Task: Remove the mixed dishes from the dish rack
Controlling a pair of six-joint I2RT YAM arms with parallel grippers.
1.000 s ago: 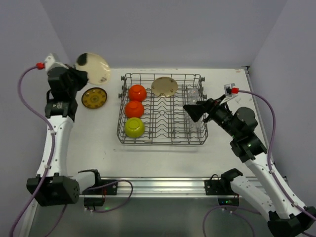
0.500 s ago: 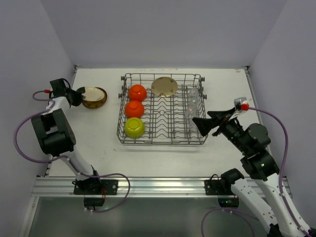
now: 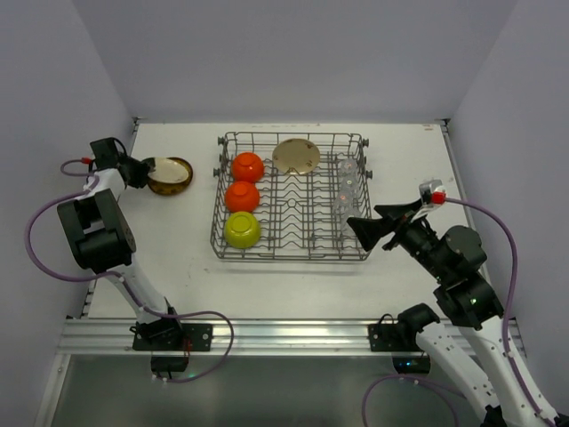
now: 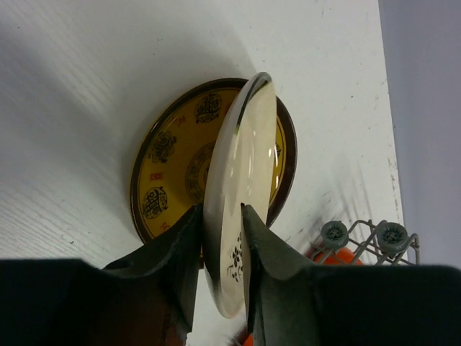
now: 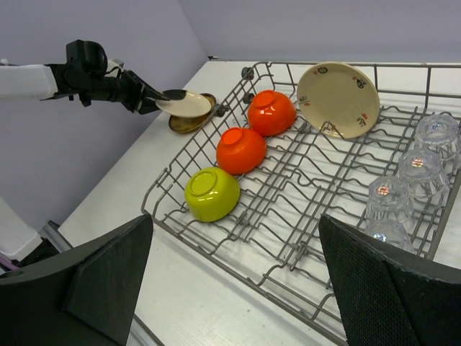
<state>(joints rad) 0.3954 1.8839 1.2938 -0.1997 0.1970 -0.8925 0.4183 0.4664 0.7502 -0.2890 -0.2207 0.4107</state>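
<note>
My left gripper (image 3: 149, 169) is opening at the rim of a beige plate (image 3: 171, 166). The plate is tilted, just over a yellow plate with a dark brown rim (image 3: 174, 182) on the table left of the dish rack (image 3: 293, 257). In the left wrist view the fingers (image 4: 173, 252) are opening around the beige plate (image 4: 241, 158) above the yellow plate (image 4: 169, 162). The rack holds two orange bowls (image 3: 248, 166) (image 3: 242, 196), a yellow-green bowl (image 3: 242, 229), a beige plate (image 3: 296, 156) and several clear glasses (image 3: 347, 191). My right gripper (image 3: 360, 228) is open and empty at the rack's right front corner.
The right wrist view shows the rack (image 5: 238, 270), its upturned bowls (image 5: 241, 149), the standing plate (image 5: 338, 97) and the glasses (image 5: 421, 169). Pale grey walls close in the table at the back and sides. The metal rail with the arm bases (image 3: 284, 334) runs along the near edge.
My left gripper brought the beige plate down from high at the back left to just over the yellow plate. My right gripper drew back from the glasses toward the rack's right front corner.
</note>
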